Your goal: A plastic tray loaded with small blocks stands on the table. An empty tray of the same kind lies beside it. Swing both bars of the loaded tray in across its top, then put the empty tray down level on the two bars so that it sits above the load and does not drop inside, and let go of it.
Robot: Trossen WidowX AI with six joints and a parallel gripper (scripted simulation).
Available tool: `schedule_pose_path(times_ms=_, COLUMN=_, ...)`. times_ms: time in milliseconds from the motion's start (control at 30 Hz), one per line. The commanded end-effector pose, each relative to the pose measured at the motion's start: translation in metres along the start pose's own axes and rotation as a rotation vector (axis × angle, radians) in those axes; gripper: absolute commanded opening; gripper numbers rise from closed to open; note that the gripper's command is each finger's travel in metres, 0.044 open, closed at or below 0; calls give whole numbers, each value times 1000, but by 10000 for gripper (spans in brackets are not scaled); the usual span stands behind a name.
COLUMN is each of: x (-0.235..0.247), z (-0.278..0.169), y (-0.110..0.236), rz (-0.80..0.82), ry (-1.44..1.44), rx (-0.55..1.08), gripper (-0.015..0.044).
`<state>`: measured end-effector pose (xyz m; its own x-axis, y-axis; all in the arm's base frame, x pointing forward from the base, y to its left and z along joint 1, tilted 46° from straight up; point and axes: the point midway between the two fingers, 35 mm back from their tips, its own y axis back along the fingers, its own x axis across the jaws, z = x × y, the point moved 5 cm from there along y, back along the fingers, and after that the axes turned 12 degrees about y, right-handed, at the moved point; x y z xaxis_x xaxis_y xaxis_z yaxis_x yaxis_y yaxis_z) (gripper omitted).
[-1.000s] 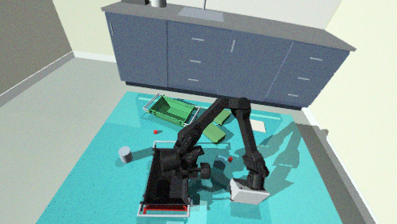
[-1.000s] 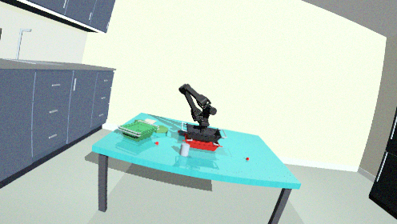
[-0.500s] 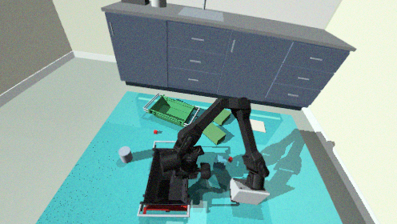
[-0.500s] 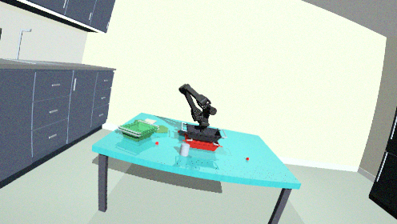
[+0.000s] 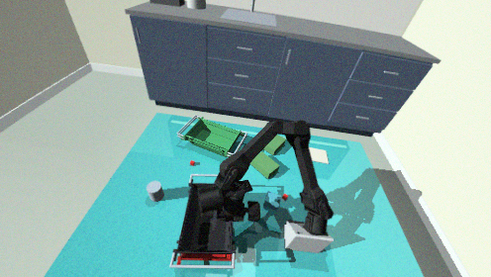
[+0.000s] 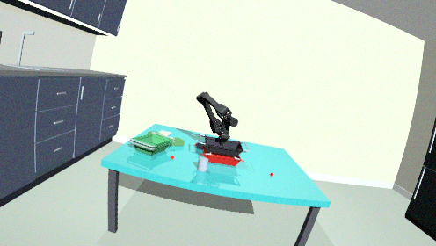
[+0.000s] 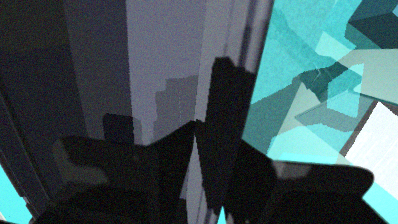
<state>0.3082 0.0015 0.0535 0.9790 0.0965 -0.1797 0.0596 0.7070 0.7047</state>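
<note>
The loaded red tray [image 5: 204, 257] [image 6: 225, 160] stands on the table near its front, with red blocks showing at its near end. The empty black tray [image 5: 200, 225] [image 6: 229, 147] [image 7: 100, 65] lies over it lengthwise and hides most of it. A white wire bar [image 5: 202, 176] shows at the far end and another wire bar [image 5: 173, 260] frames the near end. My gripper [image 5: 233, 202] [image 6: 221, 140] [image 7: 205, 127] is shut on the black tray's right side wall, low over the stack.
A green tray [image 5: 213, 135] [image 6: 151, 141] with wire bars lies at the back left. Green blocks [image 5: 264, 164] and a white card [image 5: 319, 156] lie behind the arm. A grey cylinder [image 5: 154, 191] [image 6: 203, 162] stands left of the trays. Small red balls [image 5: 192, 162] [image 5: 285, 197] lie loose.
</note>
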Motion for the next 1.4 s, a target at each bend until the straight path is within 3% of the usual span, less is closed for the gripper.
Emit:
schedule_pose_path(times_ms=0, x=-5, z=1, y=-8, rz=-32, ry=7, rx=7, gripper=88)
schedule_pose_path(times_ms=800, x=-5, z=1, y=-8, rz=-32, ry=7, rx=7, gripper=440)
schedule_pose_path(times_ms=1100, x=-3, z=1, y=-2, rz=-29, ry=1, rx=6, gripper=440)
schedule_pose_path(times_ms=1367, x=3, z=1, y=40, rz=-28, ry=5, rx=12, gripper=440)
